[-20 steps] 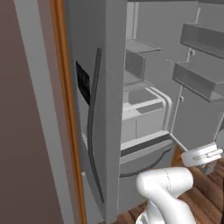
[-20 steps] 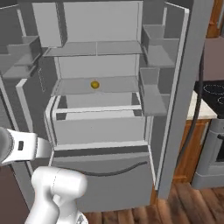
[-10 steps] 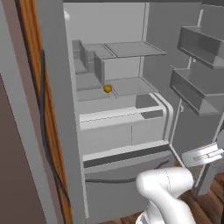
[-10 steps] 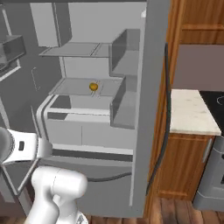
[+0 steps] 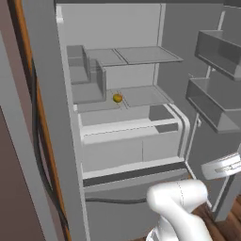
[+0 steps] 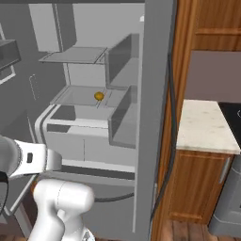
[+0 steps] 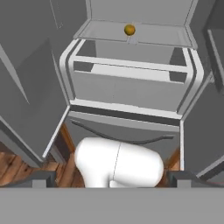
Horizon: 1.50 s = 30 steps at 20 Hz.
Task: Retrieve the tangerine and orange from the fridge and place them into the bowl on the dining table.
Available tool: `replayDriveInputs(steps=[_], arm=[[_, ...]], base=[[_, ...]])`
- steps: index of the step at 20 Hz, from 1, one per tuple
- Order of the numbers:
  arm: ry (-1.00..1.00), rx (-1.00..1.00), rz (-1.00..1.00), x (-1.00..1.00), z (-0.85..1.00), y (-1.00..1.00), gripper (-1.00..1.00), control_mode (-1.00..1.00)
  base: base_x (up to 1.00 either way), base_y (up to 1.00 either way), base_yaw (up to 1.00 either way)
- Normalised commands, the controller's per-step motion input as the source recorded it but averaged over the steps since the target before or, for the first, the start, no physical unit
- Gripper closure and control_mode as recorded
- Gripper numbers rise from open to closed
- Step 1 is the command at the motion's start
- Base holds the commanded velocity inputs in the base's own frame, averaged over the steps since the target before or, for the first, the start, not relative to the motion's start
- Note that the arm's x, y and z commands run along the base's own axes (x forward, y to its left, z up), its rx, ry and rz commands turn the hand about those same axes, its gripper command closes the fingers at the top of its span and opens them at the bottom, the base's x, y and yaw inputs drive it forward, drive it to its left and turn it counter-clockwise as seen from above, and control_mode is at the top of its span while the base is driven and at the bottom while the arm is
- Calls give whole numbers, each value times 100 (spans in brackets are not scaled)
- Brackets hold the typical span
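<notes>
The grey fridge [image 5: 113,28] [image 6: 157,70] [image 7: 131,89] stands open in front of me. One small round orange-yellow fruit [image 5: 117,98] [image 6: 99,96] [image 7: 129,29] lies on the middle shelf, near its front edge; whether it is the tangerine or the orange I cannot tell. My gripper [image 7: 111,180] is open and holds nothing. Its fingertips [image 7: 43,178] sit wide apart, low and well short of the shelf, level with the fridge's bottom drawer. The bowl and the dining table are out of view.
Door bins [image 5: 219,52] jut out on the open right door. White crisper drawers [image 5: 132,141] sit under the fruit's shelf. A wooden cabinet with a cream counter [image 6: 207,127] and a stove [image 6: 233,188] stand right of the fridge. The floor is wood.
The whole picture has shifted in both base views, so the camera has moved; the fridge interior and the fruit now show past the left door. The gripper stays open.
</notes>
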Motion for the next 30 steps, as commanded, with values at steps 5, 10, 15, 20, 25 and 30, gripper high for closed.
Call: replayDriveInputs(steps=[5, 10, 15, 20, 25, 30], arm=[[0, 0, 0, 0, 0, 0, -100, 100], [0, 0, 0, 0, 0, 0, -100, 100], [0, 0, 0, 0, 0, 0, -100, 100], [0, 0, 0, 0, 0, 0, -100, 100], [0, 0, 0, 0, 0, 0, -100, 100], [0, 0, 0, 0, 0, 0, -100, 100]], base=[[50, 50, 0], [48, 23, 0], [49, 0, 0], [63, 0, 0], [61, -1, 3], [24, -4, 4]])
